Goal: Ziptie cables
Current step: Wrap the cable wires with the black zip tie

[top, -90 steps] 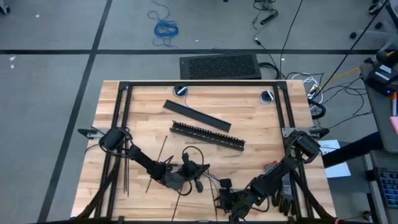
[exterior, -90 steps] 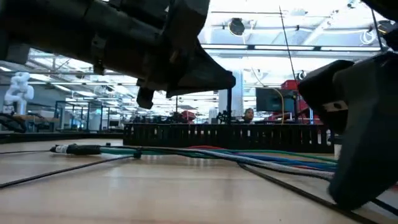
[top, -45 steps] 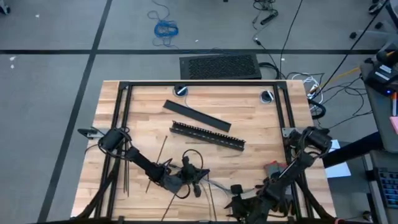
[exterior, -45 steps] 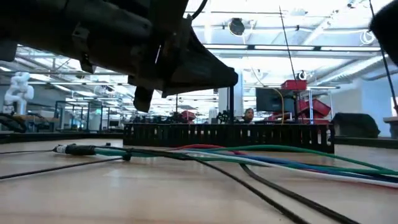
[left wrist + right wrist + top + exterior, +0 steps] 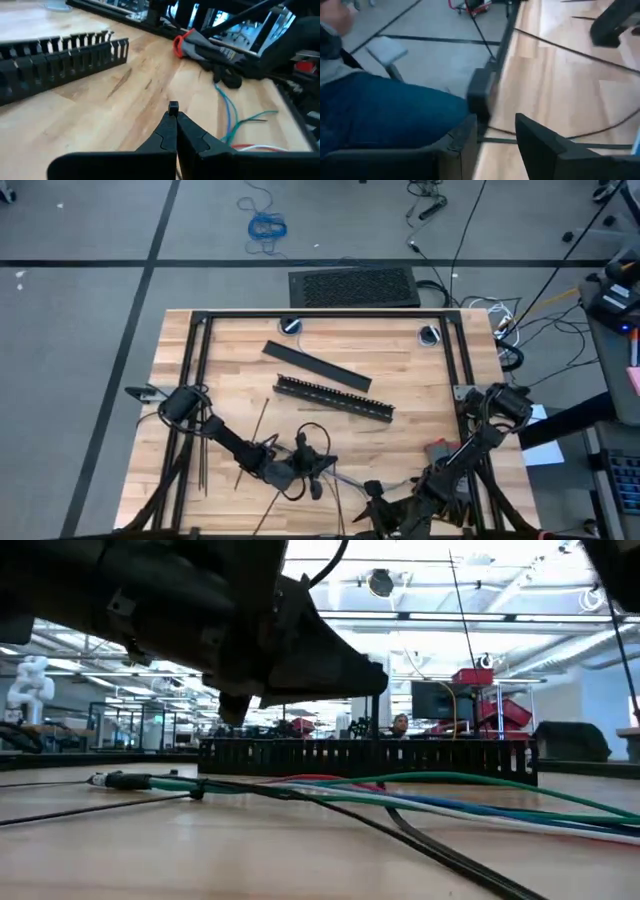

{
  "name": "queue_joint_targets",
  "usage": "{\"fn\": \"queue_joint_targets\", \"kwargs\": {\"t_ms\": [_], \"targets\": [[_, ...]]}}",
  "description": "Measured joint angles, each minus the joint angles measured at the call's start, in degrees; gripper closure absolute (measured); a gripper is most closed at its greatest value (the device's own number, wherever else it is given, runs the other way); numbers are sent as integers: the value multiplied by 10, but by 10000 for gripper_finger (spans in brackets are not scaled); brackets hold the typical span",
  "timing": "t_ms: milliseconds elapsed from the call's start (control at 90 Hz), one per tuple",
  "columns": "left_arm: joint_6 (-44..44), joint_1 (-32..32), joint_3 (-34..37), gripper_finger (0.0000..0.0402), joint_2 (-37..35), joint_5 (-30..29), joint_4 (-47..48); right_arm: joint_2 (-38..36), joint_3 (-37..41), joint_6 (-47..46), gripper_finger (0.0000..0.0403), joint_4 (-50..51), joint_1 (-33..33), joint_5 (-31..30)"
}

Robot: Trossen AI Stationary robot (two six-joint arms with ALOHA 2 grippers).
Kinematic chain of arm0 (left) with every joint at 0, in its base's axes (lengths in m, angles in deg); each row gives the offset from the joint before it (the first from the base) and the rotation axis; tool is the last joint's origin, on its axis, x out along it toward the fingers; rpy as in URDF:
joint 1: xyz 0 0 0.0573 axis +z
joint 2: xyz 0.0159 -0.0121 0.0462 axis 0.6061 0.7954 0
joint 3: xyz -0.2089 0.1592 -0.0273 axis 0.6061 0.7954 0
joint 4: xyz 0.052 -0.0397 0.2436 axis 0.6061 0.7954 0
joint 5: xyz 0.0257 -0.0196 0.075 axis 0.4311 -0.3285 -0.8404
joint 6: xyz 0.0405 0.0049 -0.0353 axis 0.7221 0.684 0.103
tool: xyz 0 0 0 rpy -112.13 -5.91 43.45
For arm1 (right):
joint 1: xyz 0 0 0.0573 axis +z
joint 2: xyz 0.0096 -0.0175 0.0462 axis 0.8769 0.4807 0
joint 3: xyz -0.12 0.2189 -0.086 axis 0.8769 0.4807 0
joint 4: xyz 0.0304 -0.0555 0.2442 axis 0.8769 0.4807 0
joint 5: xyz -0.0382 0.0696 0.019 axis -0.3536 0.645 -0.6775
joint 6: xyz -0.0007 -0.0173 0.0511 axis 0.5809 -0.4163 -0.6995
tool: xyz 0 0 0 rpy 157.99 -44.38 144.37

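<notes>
Cables [image 5: 231, 117] just beyond left end effector [image 5: 173, 111]

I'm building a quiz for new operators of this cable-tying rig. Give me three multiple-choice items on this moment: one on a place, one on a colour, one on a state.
1. Where does the slotted bar lie?
A. On the table, beyond both arms
B. On the floor
C. In the right claw

2. What colour is the coiled cable on the floor?
A. Red
B. Blue
C. Yellow

3. How does the left claw stand?
A. Wide open
B. Clamped on the slotted bar
C. Shut, fingers together

Answers:
1 A: the high view shows it mid-table, past the arms.
2 B: it shows bright blue on the grey floor.
3 C: the left wrist view shows its fingers pressed together, a small dark piece at their tips. The right claw, by contrast, is open at the table's near edge.
</notes>
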Motion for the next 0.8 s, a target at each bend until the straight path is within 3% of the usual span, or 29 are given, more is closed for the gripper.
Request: {"fn": "queue_joint_targets", "kwargs": {"t_ms": [178,322,522,800], "targets": [[0,10,0,402,0,2,0,6,0,0,278,36,-13,-2],[8,14,0,402,0,66,6,36,0,-9,278,44,-21,-7],[204,22,0,402,-8,99,3,59,0,-16,278,37,-30,-14],[383,95,0,402,-46,125,-15,59,0,-2,278,0,-32,-15]]}}
